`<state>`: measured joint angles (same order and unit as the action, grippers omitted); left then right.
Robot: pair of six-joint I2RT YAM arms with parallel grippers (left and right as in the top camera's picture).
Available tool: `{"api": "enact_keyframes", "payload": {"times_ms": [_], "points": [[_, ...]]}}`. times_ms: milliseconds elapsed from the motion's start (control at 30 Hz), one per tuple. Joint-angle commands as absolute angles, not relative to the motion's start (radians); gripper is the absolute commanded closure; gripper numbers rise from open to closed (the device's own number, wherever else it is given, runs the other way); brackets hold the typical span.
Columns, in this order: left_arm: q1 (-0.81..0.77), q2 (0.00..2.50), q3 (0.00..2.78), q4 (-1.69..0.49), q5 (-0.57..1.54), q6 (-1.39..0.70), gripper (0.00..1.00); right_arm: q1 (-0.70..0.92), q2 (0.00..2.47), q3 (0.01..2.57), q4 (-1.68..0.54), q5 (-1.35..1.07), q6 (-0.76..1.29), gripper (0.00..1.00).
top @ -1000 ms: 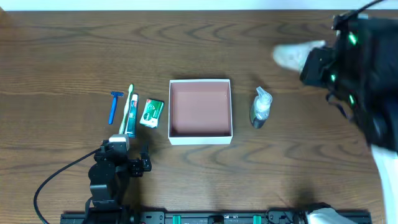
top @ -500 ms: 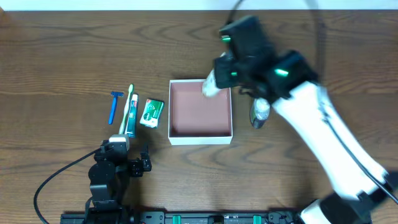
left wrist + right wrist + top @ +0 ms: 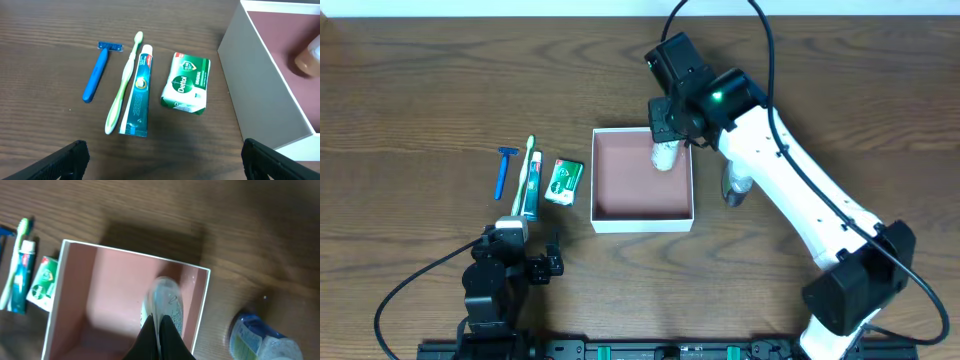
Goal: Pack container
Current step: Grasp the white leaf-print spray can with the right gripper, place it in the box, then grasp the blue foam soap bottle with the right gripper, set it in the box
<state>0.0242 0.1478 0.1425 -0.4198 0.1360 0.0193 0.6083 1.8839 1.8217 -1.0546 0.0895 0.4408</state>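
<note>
The container (image 3: 642, 217), a shallow white box with a reddish-brown floor, sits mid-table; it also shows in the right wrist view (image 3: 80, 285) and the left wrist view (image 3: 260, 75). My right gripper (image 3: 159, 325) is shut on a pale capped tube and holds it over the box's far right corner (image 3: 665, 155). Left of the box lie a blue razor (image 3: 96, 70), a green toothbrush (image 3: 122, 90), a toothpaste tube (image 3: 137, 95) and a green-and-white soap packet (image 3: 186, 82). My left gripper (image 3: 160, 160) is open and empty, near the table's front.
A small clear bottle (image 3: 738, 178) stands on the wood just right of the box; it also shows in the right wrist view (image 3: 260, 335). The right arm (image 3: 800, 210) stretches over the table's right side.
My right arm has swung in from the far right with the pale capped tube and now holds it over the box's far right corner. The left arm has not moved.
</note>
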Motion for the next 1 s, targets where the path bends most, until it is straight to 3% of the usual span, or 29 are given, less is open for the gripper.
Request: {"api": "enact_keyframes", "payload": {"times_ms": [0, 167, 267, 500, 567, 733, 967], "points": [[0.021, 0.141, 0.123, -0.424, 0.149, 0.01, 0.02, 0.601, 1.899, 1.843, -1.059, 0.132, 0.457, 0.99], [0.021, 0.141, 0.123, -0.424, 0.149, 0.01, 0.02, 0.601, 1.903, 1.843, -1.062, 0.133, 0.456, 0.92], [0.021, 0.141, 0.123, -0.424, 0.149, 0.01, 0.02, 0.601, 1.903, 1.843, -1.063, 0.145, 0.456, 0.69], [0.021, 0.141, 0.123, -0.424, 0.149, 0.01, 0.02, 0.601, 1.847, 1.846, -1.058, 0.201, 0.455, 0.58], [0.021, 0.141, 0.123, -0.424, 0.149, 0.01, 0.02, 0.601, 1.795, 1.846, -1.059, 0.218, 0.431, 0.47], [0.021, 0.141, 0.123, -0.424, 0.149, 0.01, 0.02, 0.584, 1.634, 1.846, -1.082, 0.331, 0.406, 0.31], [0.021, 0.141, 0.123, -0.424, 0.149, 0.01, 0.02, 0.446, 1.55, 1.841, -1.239, 0.318, 0.422, 0.29]]}}
